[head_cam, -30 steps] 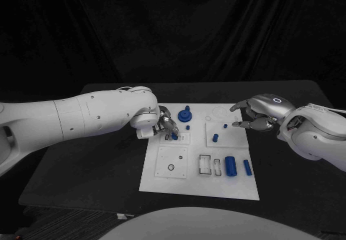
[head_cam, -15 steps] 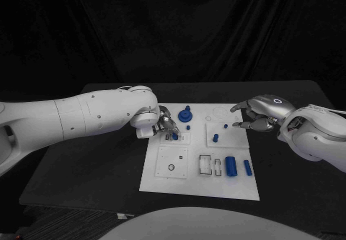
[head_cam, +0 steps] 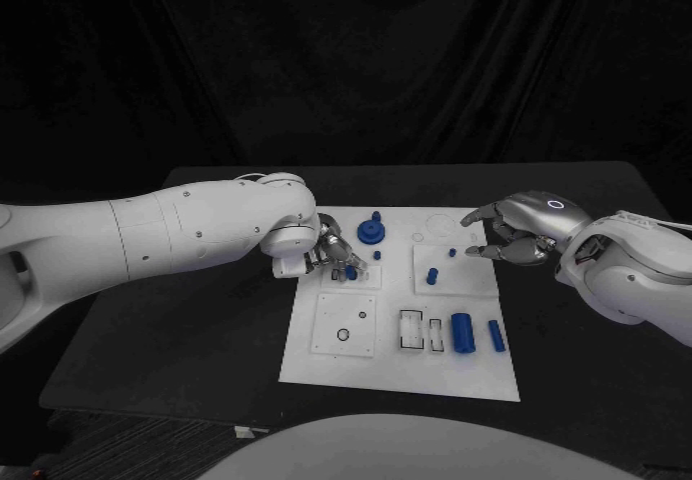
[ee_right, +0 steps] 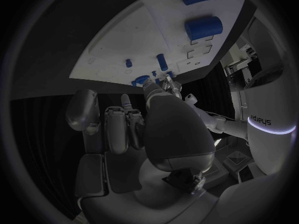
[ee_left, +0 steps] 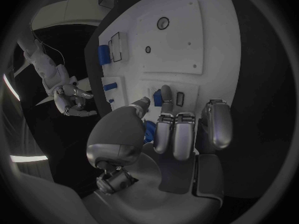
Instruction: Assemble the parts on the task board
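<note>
Task board (head_cam: 361, 350) lies between both arms; left robot hand (head_cam: 320, 252) has its fingers loosely around a small blue part (head_cam: 349, 272), right robot hand (head_cam: 508, 234) empty, fingers apart.

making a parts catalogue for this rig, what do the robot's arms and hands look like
Both arms are bulky, smooth white shells with rounded joints. The left hand and right hand are silver metal with segmented fingers and dark pads. The right hand's back carries a small glowing ring, and the right wrist view shows a lit band on the white body.
</note>
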`<state>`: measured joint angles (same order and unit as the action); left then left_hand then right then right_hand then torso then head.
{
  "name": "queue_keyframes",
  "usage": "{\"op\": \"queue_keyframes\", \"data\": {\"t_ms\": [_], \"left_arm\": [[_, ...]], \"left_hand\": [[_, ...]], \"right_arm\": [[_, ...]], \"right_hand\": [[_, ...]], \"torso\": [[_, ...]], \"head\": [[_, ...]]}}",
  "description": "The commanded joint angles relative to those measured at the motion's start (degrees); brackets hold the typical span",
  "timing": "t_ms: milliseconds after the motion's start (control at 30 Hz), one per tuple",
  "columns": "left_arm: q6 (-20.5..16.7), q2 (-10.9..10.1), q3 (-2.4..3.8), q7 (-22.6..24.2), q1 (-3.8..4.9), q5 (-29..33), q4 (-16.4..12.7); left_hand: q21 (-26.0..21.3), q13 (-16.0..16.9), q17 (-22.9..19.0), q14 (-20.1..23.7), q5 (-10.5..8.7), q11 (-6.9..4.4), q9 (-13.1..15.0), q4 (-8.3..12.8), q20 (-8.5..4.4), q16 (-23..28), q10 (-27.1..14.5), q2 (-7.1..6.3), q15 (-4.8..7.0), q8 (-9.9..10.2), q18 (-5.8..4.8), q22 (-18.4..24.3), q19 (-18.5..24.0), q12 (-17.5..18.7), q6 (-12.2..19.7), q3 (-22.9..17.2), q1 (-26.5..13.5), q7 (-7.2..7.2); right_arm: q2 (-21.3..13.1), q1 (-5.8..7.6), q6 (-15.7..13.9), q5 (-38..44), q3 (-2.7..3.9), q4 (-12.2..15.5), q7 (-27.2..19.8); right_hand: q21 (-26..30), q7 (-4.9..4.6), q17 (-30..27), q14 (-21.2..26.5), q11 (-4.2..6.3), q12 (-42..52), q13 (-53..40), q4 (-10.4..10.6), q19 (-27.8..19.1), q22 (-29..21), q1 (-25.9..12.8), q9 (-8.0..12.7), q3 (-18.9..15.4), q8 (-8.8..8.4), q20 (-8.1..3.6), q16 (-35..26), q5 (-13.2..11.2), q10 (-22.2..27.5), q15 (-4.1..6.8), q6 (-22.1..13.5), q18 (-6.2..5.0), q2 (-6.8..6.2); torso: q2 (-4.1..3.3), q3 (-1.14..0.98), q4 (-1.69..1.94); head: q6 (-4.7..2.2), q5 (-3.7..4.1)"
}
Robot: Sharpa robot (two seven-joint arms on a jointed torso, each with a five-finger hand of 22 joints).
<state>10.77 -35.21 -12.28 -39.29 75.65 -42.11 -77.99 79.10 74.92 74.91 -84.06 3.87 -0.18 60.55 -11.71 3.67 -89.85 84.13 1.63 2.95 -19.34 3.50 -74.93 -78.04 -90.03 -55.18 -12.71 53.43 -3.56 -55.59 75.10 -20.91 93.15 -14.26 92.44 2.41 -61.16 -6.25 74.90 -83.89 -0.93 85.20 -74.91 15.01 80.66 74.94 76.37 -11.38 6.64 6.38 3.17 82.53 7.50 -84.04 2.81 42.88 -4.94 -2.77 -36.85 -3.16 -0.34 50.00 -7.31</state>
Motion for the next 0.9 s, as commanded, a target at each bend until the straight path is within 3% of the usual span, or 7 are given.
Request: {"op": "queue_keyframes", "data": {"t_ms": [33,367,767,900], "left_arm": [[0.7,0.0,-0.03,-0.2,-0.18,0.2,-0.2],[-1.2,-0.2,-0.02,0.9,-0.18,0.2,-0.7],[-2.8,-1.3,-0.01,1.5,-0.09,-0.1,-2.3],[-3.4,-2.4,0.00,1.4,0.46,-2.4,-3.8]], "left_hand": [[-0.3,15.1,15.1,-5.9,-0.45,-0.41,2.5,-0.7,-0.18,-0.2,5.9,0.35,0.15,-2.1,0.34,-4.5,-0.5,0.0,0.2,1.6,-0.3,0.57],[0.0,15.1,15.1,-5.9,-0.11,-0.99,6.1,-0.5,-0.64,-0.2,5.9,0.82,0.64,-5.3,0.21,-5.1,-1.1,0.0,0.1,3.0,1.5,1.24],[0.4,15.1,15.1,-5.9,0.75,-1.30,7.1,0.1,-0.92,-0.2,5.9,1.15,0.94,-6.2,0.05,-5.6,-1.7,0.0,0.3,3.2,3.0,1.55],[0.7,15.1,15.1,-5.9,0.69,-1.38,7.2,0.1,-1.01,-0.2,5.9,1.01,1.04,-6.2,-0.04,-5.9,-2.1,0.0,0.3,3.4,3.1,1.59]], "right_arm": [[-0.1,-0.17,0.1,0.2,0.04,0.0,0.6],[-0.1,-0.20,0.1,0.2,0.04,-0.1,0.6],[-0.3,-0.20,0.0,0.2,0.04,0.1,0.7],[-0.4,-0.20,-0.2,0.2,0.04,0.1,0.7]], "right_hand": [[0.3,-0.08,7.7,-4.0,0.36,-0.3,-9.2,-0.3,-0.3,7.0,0.0,0.1,0.0,-0.26,-0.04,-0.3,0.3,-1.2,0.40,0.3,-0.66,0.40],[0.3,-0.08,7.7,-4.0,0.36,-0.3,-9.2,-0.3,-0.3,7.0,0.0,0.1,0.0,-0.26,-0.04,-0.3,0.3,-1.2,0.40,0.3,-0.66,0.40],[0.3,-0.08,7.6,-4.0,0.36,-0.4,-9.2,-0.3,-0.3,6.9,0.1,0.1,0.0,-0.26,-0.05,-0.4,0.3,-1.1,0.41,0.3,-0.67,0.39],[0.4,-0.08,7.6,-4.0,0.36,-0.4,-9.1,-0.3,-0.3,6.9,0.1,0.1,0.0,-0.25,-0.05,-0.4,0.3,-1.1,0.41,0.4,-0.67,0.40]], "torso": [[-0.01,0.02,-0.03],[-0.07,-0.06,0.03],[-0.13,-0.03,0.01],[-0.08,-0.06,0.01]], "head": [[0.00,-0.08],[0.00,0.07],[0.00,0.01],[0.00,0.31]]}}
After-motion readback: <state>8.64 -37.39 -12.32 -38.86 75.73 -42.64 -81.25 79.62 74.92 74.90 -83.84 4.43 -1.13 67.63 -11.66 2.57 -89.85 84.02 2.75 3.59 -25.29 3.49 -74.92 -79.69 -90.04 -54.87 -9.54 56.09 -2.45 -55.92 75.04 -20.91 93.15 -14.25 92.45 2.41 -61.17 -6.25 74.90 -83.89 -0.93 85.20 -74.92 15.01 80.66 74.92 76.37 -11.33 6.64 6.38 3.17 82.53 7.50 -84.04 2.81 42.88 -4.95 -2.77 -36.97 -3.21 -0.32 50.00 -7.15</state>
